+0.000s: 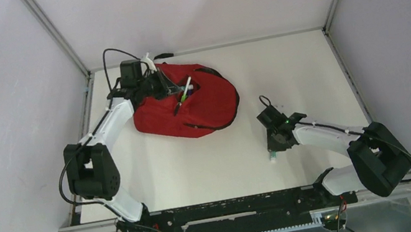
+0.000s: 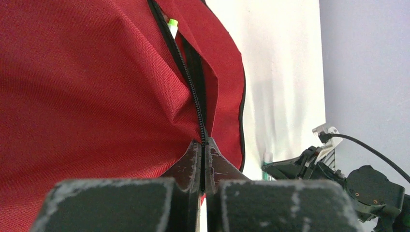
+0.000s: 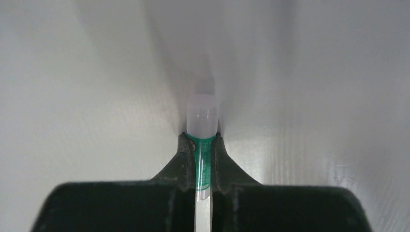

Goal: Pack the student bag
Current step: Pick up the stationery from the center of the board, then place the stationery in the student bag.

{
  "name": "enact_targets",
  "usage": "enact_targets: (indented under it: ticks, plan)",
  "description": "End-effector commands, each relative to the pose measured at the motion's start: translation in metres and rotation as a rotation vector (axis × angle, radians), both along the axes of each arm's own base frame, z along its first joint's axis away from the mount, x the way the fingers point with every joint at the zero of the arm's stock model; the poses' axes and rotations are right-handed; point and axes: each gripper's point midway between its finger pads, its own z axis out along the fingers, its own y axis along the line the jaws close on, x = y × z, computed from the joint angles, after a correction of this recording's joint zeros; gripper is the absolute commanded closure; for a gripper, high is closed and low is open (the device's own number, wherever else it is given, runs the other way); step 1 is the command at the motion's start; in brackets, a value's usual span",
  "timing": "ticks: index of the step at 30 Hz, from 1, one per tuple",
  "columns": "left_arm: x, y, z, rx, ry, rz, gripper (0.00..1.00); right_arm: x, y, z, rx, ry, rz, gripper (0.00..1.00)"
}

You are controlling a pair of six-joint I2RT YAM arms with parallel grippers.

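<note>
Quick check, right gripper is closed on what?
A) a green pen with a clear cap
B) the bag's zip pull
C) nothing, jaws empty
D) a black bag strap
A: the right wrist view shows the right gripper pinched on a green pen with a translucent cap, and the top view shows it well apart from the student bag.

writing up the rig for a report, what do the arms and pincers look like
The left arm and right arm are white links joined by black joint housings, with thin black cables looping by the wrists. A green light glows on the right wrist. The left pincer and right pincer each have two dark tapering fingers on blocky black bases; the left's are scuffed whitish.
</note>
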Motion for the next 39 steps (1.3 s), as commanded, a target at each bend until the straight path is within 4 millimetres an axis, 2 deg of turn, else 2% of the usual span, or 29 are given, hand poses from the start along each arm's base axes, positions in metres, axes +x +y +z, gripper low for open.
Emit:
enact_targets:
  ticks: [1, 4, 8, 11, 14, 15, 18, 21, 24, 27, 28, 32, 35, 37, 38, 39]
  plan:
    - [-0.014, -0.003, 0.020, -0.020, -0.049, -0.019, 1.00, 0.015, 0.038, 0.023, 0.151, -0.078, 0.042, 1.00]
    - [-0.020, -0.001, 0.012, -0.020, -0.017, 0.003, 1.00, 0.037, 0.073, 0.062, 0.308, -0.166, 0.068, 1.00]
    - [-0.024, 0.001, 0.006, -0.012, -0.008, 0.003, 1.00, 0.079, 0.116, 0.129, 0.483, -0.324, 0.102, 1.00]
    - [-0.026, 0.000, 0.008, -0.015, -0.010, -0.002, 1.00, 0.107, 0.147, 0.166, 0.584, -0.378, 0.128, 1.00]
    - [-0.028, -0.001, 0.012, -0.022, -0.020, -0.012, 1.00, 0.138, 0.176, 0.187, 0.652, -0.399, 0.135, 1.00]
    - [-0.029, -0.001, 0.013, -0.024, -0.023, -0.018, 1.00, 0.149, 0.187, 0.186, 0.674, -0.389, 0.138, 1.00]
    - [-0.032, 0.000, 0.013, -0.025, -0.021, -0.019, 1.00, 0.178, 0.220, 0.204, 0.759, -0.402, 0.148, 1.00]
    - [-0.037, -0.002, 0.010, -0.030, -0.011, -0.032, 1.00, 0.206, 0.247, 0.209, 0.802, -0.398, 0.138, 1.00]
    - [-0.040, 0.000, 0.009, -0.018, -0.017, -0.029, 1.00, 0.224, 0.270, 0.192, 0.828, -0.340, 0.119, 1.00]
    - [-0.042, 0.002, 0.013, -0.010, -0.026, -0.027, 1.00, 0.232, 0.289, 0.174, 0.850, -0.299, 0.099, 1.00]
    - [-0.042, 0.002, 0.014, -0.009, -0.026, -0.028, 1.00, 0.233, 0.294, 0.162, 0.845, -0.273, 0.085, 1.00]
    - [-0.043, 0.003, 0.017, -0.004, -0.032, -0.026, 1.00, 0.234, 0.306, 0.139, 0.841, -0.217, 0.072, 0.98]
    - [-0.042, 0.005, 0.015, 0.003, -0.029, -0.018, 1.00, 0.232, 0.308, 0.134, 0.816, -0.203, 0.100, 0.64]
    - [-0.041, 0.005, 0.013, 0.006, -0.027, -0.015, 0.99, 0.228, 0.303, 0.138, 0.793, -0.217, 0.118, 0.48]
    - [-0.041, 0.005, 0.012, 0.010, -0.024, -0.016, 0.91, 0.225, 0.298, 0.141, 0.782, -0.231, 0.120, 0.44]
    - [-0.041, 0.005, 0.012, 0.012, -0.023, -0.016, 0.75, 0.222, 0.293, 0.146, 0.771, -0.250, 0.123, 0.41]
